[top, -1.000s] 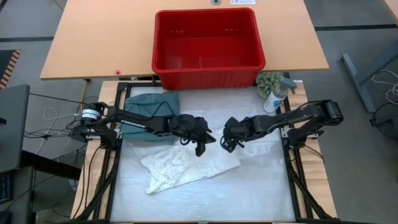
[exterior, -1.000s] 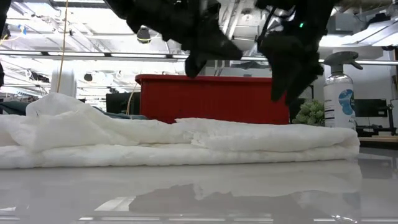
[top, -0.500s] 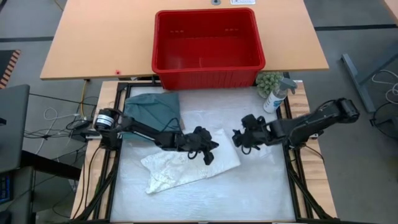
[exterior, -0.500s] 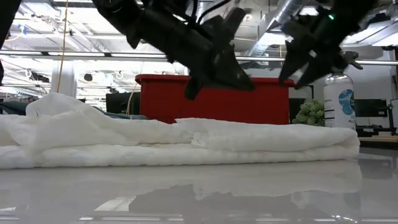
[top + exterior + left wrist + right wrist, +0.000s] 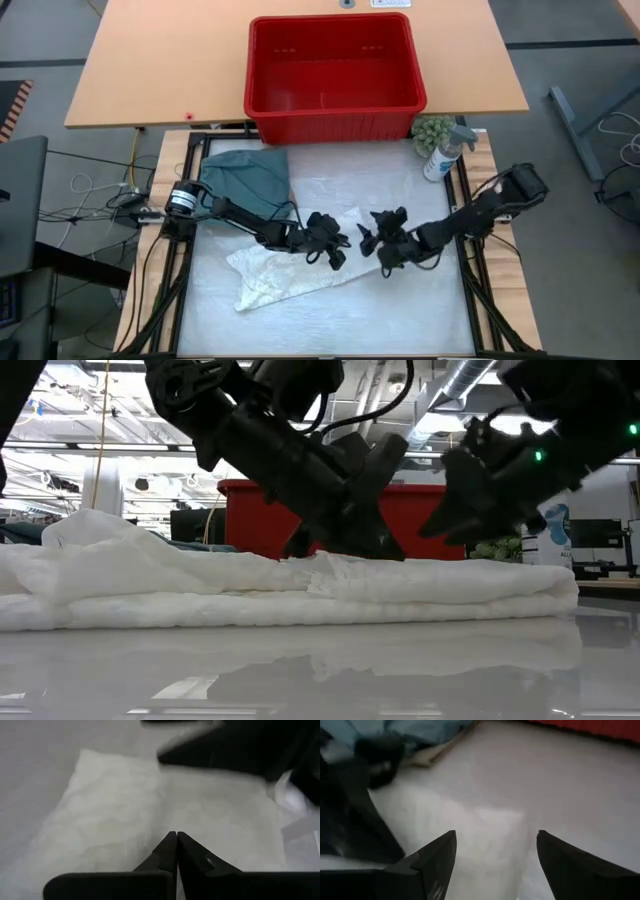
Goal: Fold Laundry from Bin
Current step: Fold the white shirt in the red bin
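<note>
You are looking at two matte black jointed arms, the left arm (image 5: 235, 213) wearing a silver band by its base, thin cables trailing, each ending in tapered dark fingers (image 5: 438, 861).

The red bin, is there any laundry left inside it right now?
No, the high view shows the red bin with a bare floor, while the white garment and the teal garment lie on the table.
</note>
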